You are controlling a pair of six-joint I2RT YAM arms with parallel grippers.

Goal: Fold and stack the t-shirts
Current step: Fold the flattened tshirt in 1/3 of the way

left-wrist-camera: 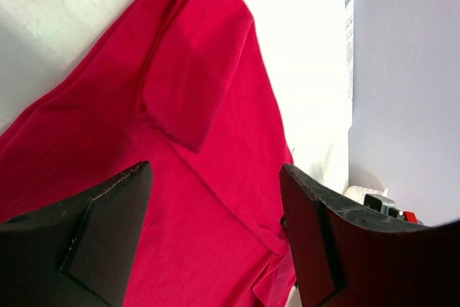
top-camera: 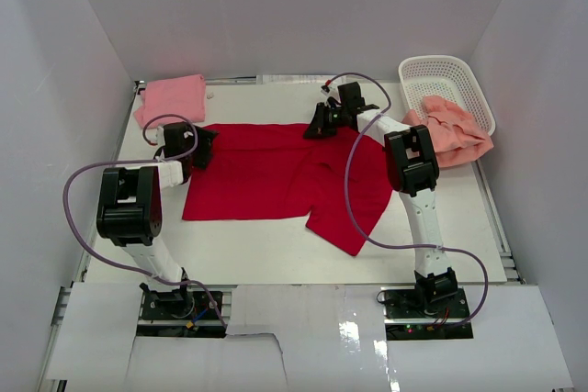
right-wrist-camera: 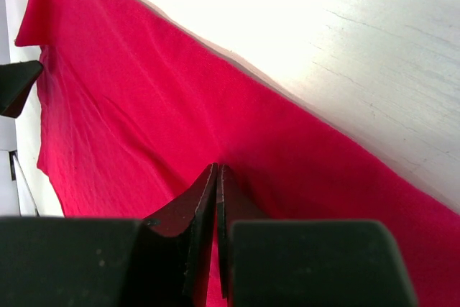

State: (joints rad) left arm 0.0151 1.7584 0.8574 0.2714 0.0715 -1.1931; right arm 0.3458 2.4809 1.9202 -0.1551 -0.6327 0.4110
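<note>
I see my left tool [left-wrist-camera: 215, 177] spread apart above the red t-shirt [top-camera: 266, 176] lying flat mid-tabletop [top-camera: 266, 250], and my right tool [right-wrist-camera: 218, 172] pinched together on its far edge.

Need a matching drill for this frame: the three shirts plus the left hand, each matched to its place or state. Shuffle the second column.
Column 1
1. red t-shirt
2. pink t-shirt
3. salmon t-shirt
4. left hand

Column 2
A. hanging out of the white basket, far right
B. open, over red fabric
C. folded, far-left corner of the table
D. spread out mid-table

Pairs: 1-D, 2-C, 3-A, 4-B
</note>
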